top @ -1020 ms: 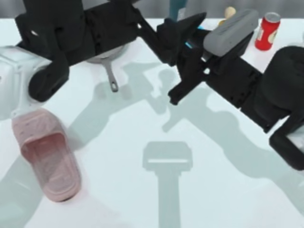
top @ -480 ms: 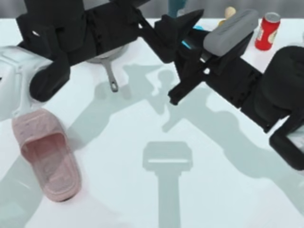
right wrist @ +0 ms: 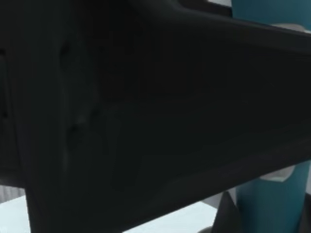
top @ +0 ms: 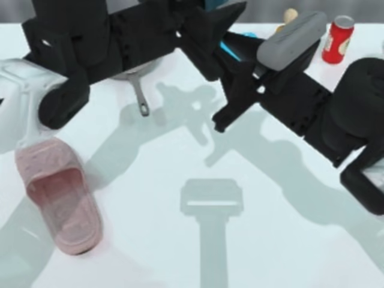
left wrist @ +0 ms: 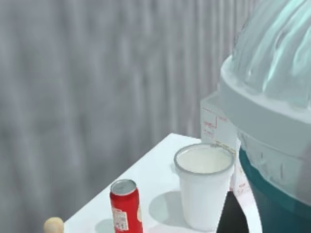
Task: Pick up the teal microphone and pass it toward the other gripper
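The teal microphone (top: 217, 3) stands upright above the table's far middle, mostly hidden by both arms in the top view. Its silver-grey head (left wrist: 277, 58) and teal body fill the right side of the left wrist view at close range. In the right wrist view its handle (right wrist: 272, 194), with the white strip, runs between two dark fingertips. My right gripper (top: 234, 90), the one bearing the grey block (top: 292, 39), is shut on that handle. My all-black left gripper (top: 225, 27) sits right against the microphone just below the head, and its arm blocks most of the right wrist view.
A bright-blue box (top: 231, 51) peeks out under the arms. Red can (top: 338, 39), white cup (left wrist: 204, 191) and white carton (left wrist: 216, 124) stand at the far right. A pan handle (top: 139, 96) and a pink slipper (top: 60, 198) lie on the left.
My left gripper has shifted up and left in the top view, toward the table's far edge, uncovering more of the bright-blue box. The right arm has stayed still.
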You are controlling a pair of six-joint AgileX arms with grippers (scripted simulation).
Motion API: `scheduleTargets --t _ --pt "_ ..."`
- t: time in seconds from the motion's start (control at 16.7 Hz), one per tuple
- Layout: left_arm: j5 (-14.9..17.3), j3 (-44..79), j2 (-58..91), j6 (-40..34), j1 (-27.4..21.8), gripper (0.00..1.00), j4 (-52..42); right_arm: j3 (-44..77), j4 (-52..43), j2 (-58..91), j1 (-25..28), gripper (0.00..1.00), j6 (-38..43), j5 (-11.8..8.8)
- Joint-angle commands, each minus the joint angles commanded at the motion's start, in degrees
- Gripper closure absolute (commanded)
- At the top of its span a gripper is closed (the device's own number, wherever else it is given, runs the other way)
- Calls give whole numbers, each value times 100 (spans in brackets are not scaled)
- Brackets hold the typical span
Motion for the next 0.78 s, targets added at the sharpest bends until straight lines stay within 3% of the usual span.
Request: scheduleTargets --t 0.54,0.78 --pt "0 0 0 0 0 100 0 0 0 0 0 100 0 0" --pt "0 0 0 0 0 100 0 0 0 0 0 70 0 0"
